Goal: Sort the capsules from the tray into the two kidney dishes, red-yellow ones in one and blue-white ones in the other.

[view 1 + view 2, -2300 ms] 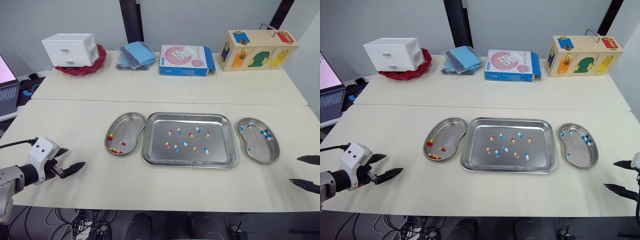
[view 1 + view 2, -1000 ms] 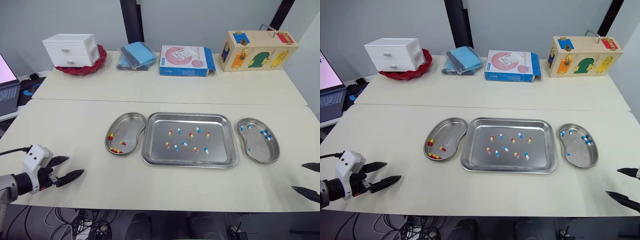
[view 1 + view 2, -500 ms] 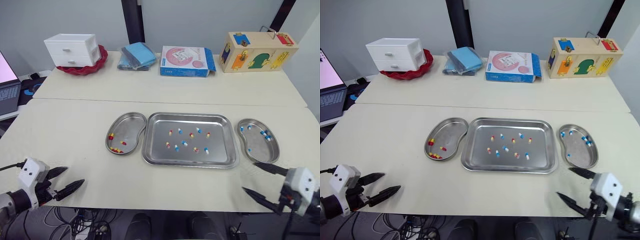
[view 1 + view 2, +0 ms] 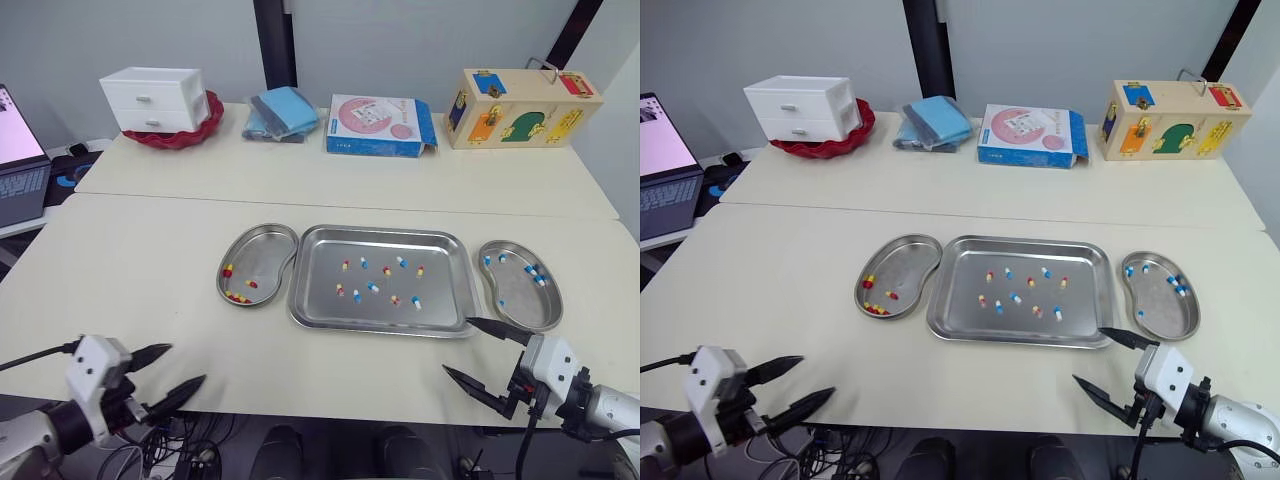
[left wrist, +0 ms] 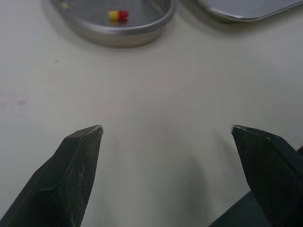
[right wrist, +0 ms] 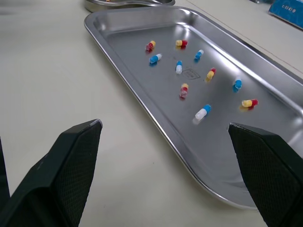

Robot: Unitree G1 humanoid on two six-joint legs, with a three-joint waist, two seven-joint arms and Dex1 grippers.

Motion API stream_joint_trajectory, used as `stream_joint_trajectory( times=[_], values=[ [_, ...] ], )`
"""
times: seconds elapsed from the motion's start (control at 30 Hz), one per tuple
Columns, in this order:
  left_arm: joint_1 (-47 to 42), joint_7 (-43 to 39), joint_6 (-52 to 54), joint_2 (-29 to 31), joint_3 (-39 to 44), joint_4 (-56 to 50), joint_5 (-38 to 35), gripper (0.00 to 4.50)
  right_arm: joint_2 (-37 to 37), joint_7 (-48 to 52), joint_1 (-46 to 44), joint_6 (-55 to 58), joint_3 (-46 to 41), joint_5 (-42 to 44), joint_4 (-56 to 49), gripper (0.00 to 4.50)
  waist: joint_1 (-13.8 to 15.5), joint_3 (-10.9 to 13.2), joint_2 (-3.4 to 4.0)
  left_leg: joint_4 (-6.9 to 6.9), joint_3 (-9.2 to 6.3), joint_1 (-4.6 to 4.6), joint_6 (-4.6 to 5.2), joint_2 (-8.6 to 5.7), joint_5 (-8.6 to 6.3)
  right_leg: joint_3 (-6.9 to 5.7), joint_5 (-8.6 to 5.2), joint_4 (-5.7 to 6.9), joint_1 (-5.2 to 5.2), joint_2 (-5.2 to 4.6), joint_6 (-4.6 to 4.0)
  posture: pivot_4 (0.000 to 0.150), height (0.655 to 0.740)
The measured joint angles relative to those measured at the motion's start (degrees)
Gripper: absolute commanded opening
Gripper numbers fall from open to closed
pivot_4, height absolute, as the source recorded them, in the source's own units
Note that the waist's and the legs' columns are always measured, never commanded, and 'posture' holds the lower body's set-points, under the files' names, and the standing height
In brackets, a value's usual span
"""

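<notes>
No lettering can be read: the print on the blue carton with its pink disc is too small, and a faint stamp in the tray floor, seen from the right wrist, is illegible. The tray is a shallow rectangle of brushed steel with rounded corners and a rolled rim, lying mid-table on a matt cream top. Glossy two-tone capsules, red-yellow and blue-white mixed, are scattered over its floor. The bean-shaped steel left dish touches the tray's left edge and holds a few red-yellow ones. The matching right dish sits just beside the right edge with several blue-white ones. The left claw hovers at the table's near edge, well apart from the dishes, its pointed black fingers spread wide with nothing between them. The right claw is near the tray's near right corner, likewise splayed and empty, and its pads are cross-hatched. At the back stand white plastic drawers in a red bowl, folded blue cloths and a wooden latch box.
</notes>
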Motion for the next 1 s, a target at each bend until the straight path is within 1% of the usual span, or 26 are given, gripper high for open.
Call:
stream_joint_trajectory(
  times=[0.07, 0.1, 0.17, 0.27, 0.37, 0.43, 0.47, 0.53, 0.67, 0.8, 1.0],
  values=[
    [-1.98, 0.97, 0.94, 0.20, -1.90, -2.41, -0.62, 4.50, -0.45, 0.25, 0.31, -1.21, 0.14, 0.03, 0.73, 4.48, 0.24, -0.01, 0.02, 0.03, -0.01, 0.02, 0.00, 0.00, 0.00, -0.01, 0.00, 0.05, 0.01, 0.02, 0.00, 0.150, 0.7312],
    [-4.37, 1.44, 1.46, 0.40, -3.46, -2.99, -0.65, 4.50, -0.68, 0.61, 0.59, -1.84, 0.30, 0.02, 1.39, 4.48, 0.33, -0.02, 0.07, 0.08, -0.02, 0.03, 0.00, -0.01, 0.00, -0.01, 0.00, 0.06, 0.04, 0.02, 0.00, 0.150, 0.7312],
    [-13.01, 2.68, 3.22, 1.38, -9.46, -4.47, -0.66, 4.50, -1.17, 1.31, 0.53, -3.44, 1.27, -0.03, 3.62, 4.48, 0.86, 0.04, 0.18, 0.38, -0.30, 0.03, 0.00, -0.05, 0.00, -0.23, 0.00, 0.06, 0.27, 0.02, 0.00, 0.150, 0.7312],
    [-22.94, 3.86, 5.38, 2.31, -16.46, -4.86, -0.20, 4.50, -1.35, 1.76, 0.17, -5.26, 1.95, -0.02, 4.57, 4.48, 0.60, 0.03, 0.22, 0.42, -0.30, 0.14, 0.00, -0.06, -0.01, -0.21, 0.01, 0.06, 0.43, 0.03, 0.02, 0.150, 0.7312],
    [-32.50, 5.01, 6.99, 2.18, -23.54, -1.56, 2.28, 4.50, -1.45, 1.75, 0.76, -6.29, 2.52, -0.05, 5.47, 4.48, 0.30, 0.08, 0.30, 0.40, -0.37, 0.26, 0.01, -0.05, -0.01, -0.25, 0.01, 0.05, 0.54, 0.08, 0.02, 0.150, 0.7312],
    [-37.91, 5.28, 7.12, 1.82, -27.81, 1.78, 4.48, 4.13, -1.44, 1.52, 1.06, -6.60, 3.16, -0.06, 5.66, 4.50, 0.05, 0.10, 0.34, 0.40, -0.36, 0.31, 0.01, -0.05, -0.01, -0.23, 0.01, 0.05, 0.59, 0.09, 0.02, 0.150, 0.7312],
    [-39.39, 5.41, 7.14, 1.65, -29.19, 2.88, 5.27, 3.98, -1.41, 1.40, 1.16, -6.63, 3.39, -0.08, 5.71, 4.50, 0.00, 0.09, 0.36, 0.40, -0.36, 0.34, 0.01, -0.05, -0.01, -0.23, 0.01, 0.04, 0.62, 0.08, 0.02, 0.150, 0.7312],
    [-43.33, 5.78, 7.38, 1.09, -33.38, 6.60, 7.87, 3.35, -1.34, 0.88, 1.45, -6.81, 3.99, -0.09, 5.70, 4.50, 0.08, 0.10, 0.37, 0.41, -0.37, 0.34, 0.01, -0.05, -0.01, -0.24, 0.01, 0.01, 0.64, 0.08, 0.02, 0.150, 0.7312],
    [-48.26, 6.62, 8.98, -0.93, -38.52, 10.73, 11.02, 3.35, -1.33, -0.39, 1.91, -6.83, 4.20, -0.13, 5.50, 4.50, 0.35, 0.11, 0.36, 0.44, -0.41, 0.31, 0.01, -0.06, -0.01, -0.28, 0.01, -0.02, 0.67, 0.08, 0.02, 0.150, 0.7312],
    [-52.10, 7.28, 9.97, -2.55, -41.19, 12.36, 13.23, 3.35, -1.33, -1.47, 1.99, -6.63, 4.79, -0.17, 4.43, 4.50, 0.36, 0.12, 0.37, 0.42, -0.46, 0.31, 0.01, -0.06, -0.01, -0.31, 0.00, -0.04, 0.68, 0.08, 0.02, 0.150, 0.7312],
    [-58.06, 6.91, 14.25, -4.28, -45.74, 16.47, 15.61, 3.35, -1.44, -3.28, 1.52, -4.68, 6.12, -0.22, 2.48, 4.50, 0.36, 0.13, 0.38, 0.44, -0.51, 0.28, 0.01, -0.07, -0.01, -0.36, 0.00, -0.06, 0.70, 0.08, 0.03, 0.150, 0.7312]
  ],
)
